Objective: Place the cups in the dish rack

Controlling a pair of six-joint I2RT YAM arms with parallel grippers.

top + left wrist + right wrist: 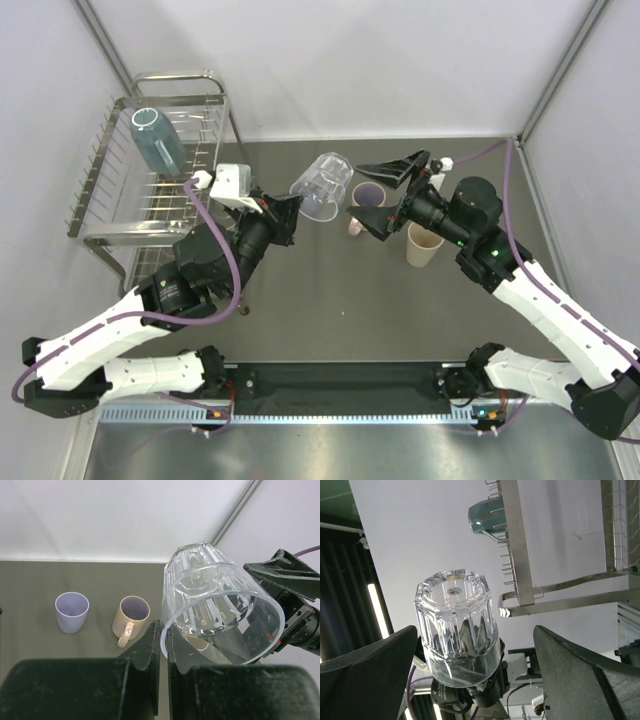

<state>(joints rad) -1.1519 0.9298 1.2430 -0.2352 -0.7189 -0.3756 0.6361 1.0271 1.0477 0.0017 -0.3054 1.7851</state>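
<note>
Here: left claw (163, 635) pinches the rim of the clear glass (220, 610), which is held tilted in the air over mid-desk. The right claw (372, 197) gapes wide around its base, not touching.

Judgement: close the right claw on the glass's base first. The rim pinch is thin and the glass is slick, so swing slowly to the dish rack (105, 237) at the far-left corner. Seat the glass mouth-down beside the teal-blue cup (158, 140).

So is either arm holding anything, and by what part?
The left gripper is shut on the glass, pinching its rim wall. The right gripper is open and holds nothing.
</note>
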